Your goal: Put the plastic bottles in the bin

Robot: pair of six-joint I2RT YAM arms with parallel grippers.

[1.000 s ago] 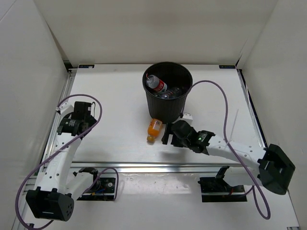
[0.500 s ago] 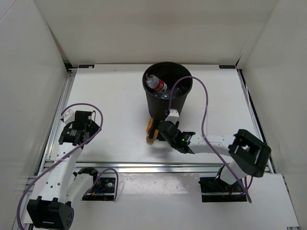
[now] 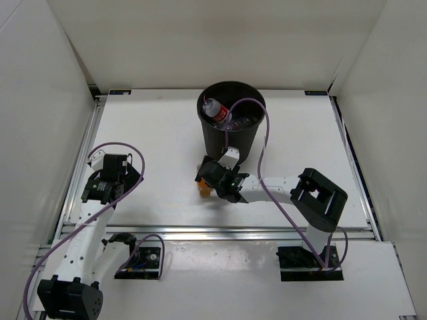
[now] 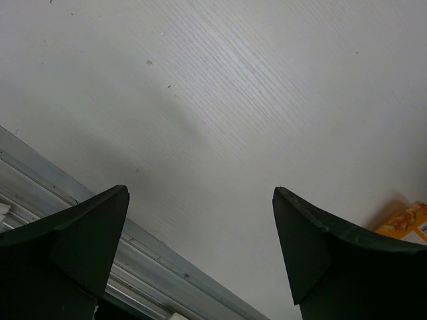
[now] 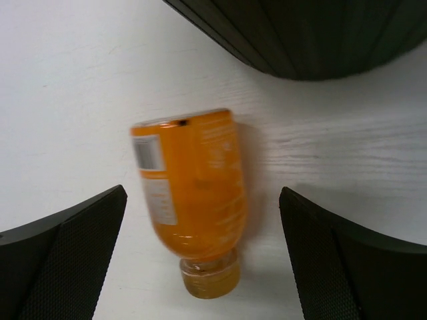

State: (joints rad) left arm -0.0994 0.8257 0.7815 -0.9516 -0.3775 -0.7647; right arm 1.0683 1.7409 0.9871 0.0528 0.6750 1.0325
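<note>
An orange-filled bottle (image 5: pixel 193 200) lies on its side on the white table, cap toward the camera, just in front of the bin (image 5: pixel 313 40). My right gripper (image 5: pixel 203 192) is open, one finger on each side of the bottle and not touching it. From above, the right gripper (image 3: pixel 212 175) covers most of this orange bottle (image 3: pixel 203 189). The black bin (image 3: pixel 230 141) holds a red-labelled bottle (image 3: pixel 217 112) and other clear bottles (image 3: pixel 243 122). My left gripper (image 3: pixel 112 172) hangs open at the left, empty (image 4: pixel 200 193), with a corner of the orange bottle (image 4: pixel 407 223) showing at the right edge of its view.
An aluminium rail (image 3: pixel 200 232) runs along the table's near edge and lies just below the left fingers (image 4: pixel 80 207). The right arm's purple cable (image 3: pixel 260 137) arches over the bin's rim. White walls close in the table on three sides.
The right arm swung left and brought its open gripper over the orange bottle. The left arm barely moved.
</note>
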